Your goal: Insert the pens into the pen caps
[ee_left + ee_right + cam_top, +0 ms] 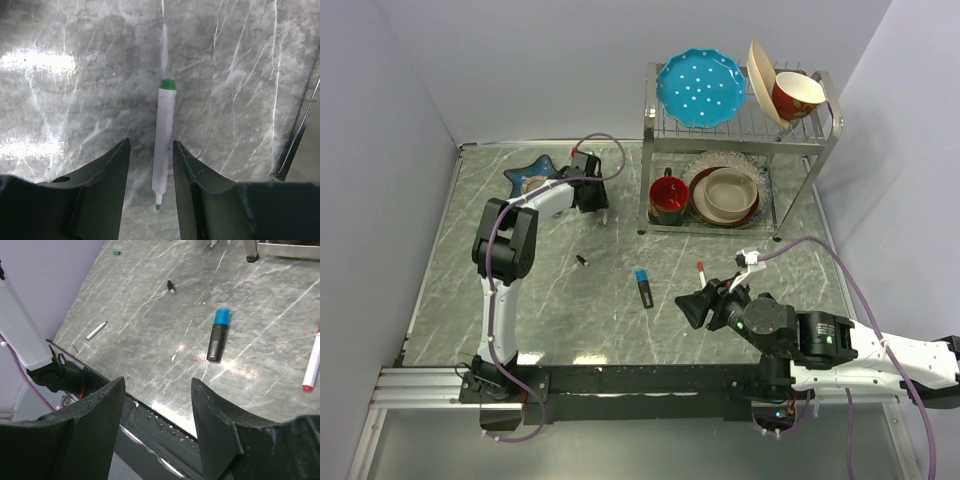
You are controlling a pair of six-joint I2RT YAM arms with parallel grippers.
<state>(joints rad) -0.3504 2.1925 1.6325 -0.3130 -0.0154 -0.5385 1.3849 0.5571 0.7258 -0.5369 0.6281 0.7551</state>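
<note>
A white pen [165, 140] with a green tip and a green band lies on the marble table between the fingers of my left gripper [150, 152]. The jaws are open, with a small gap on each side of the pen. From above, the left gripper [595, 205] is at the back left, next to the rack. My right gripper [157, 385] hangs open and empty over the near table edge, also seen from above [688, 305]. A black marker with a blue end [218, 335] [643, 287], a red-tipped pen [312, 365] [701, 270], a black cap [171, 287] [582, 260], a thin grey pen [96, 330] and a teal cap [116, 252] lie loose.
A metal dish rack [812, 160] with plates, bowls and a red mug stands at the back right; one rack leg [251, 257] shows in the right wrist view. A teal star-shaped dish [532, 175] sits at the back left. Walls close off the left and back.
</note>
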